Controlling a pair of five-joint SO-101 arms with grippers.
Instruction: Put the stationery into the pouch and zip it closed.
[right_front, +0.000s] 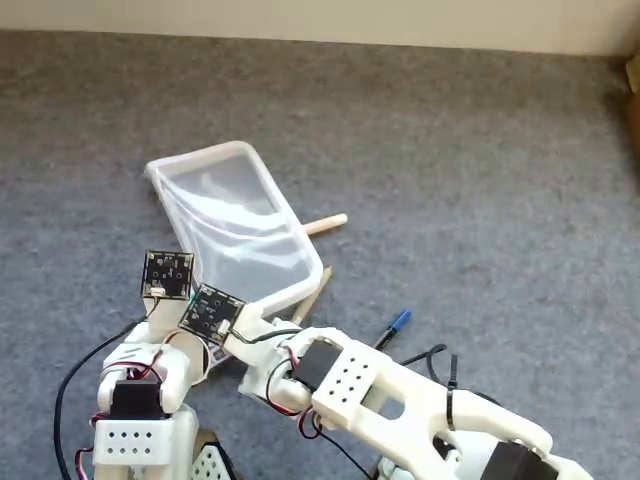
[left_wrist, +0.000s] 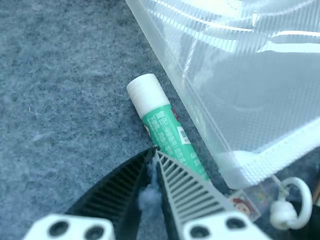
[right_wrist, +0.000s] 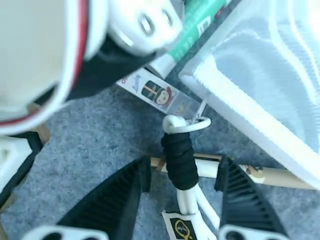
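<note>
The translucent white pouch (right_front: 235, 225) lies on the grey carpet, its zip end toward the arms. A green glue stick (left_wrist: 162, 122) with a white cap rests beside the pouch (left_wrist: 240, 75). My left gripper (left_wrist: 154, 154) is shut, its tips right over the stick's green body. My right gripper (right_wrist: 182, 170) stands open around the zip pull (right_wrist: 179, 159), a white ring on a black-wrapped cord. A wooden pencil (right_wrist: 270, 175) lies under that pull. The glue stick (right_wrist: 195, 25) and the pouch's corner (right_wrist: 260, 75) lie beyond it.
One wooden pencil (right_front: 325, 224) pokes out at the pouch's right side and another (right_front: 312, 295) lies near its lower corner. A blue-capped pen (right_front: 392, 327) rests beside the right arm. A small printed tag (right_wrist: 160, 95) hangs by the zip. Open carpet surrounds the pouch.
</note>
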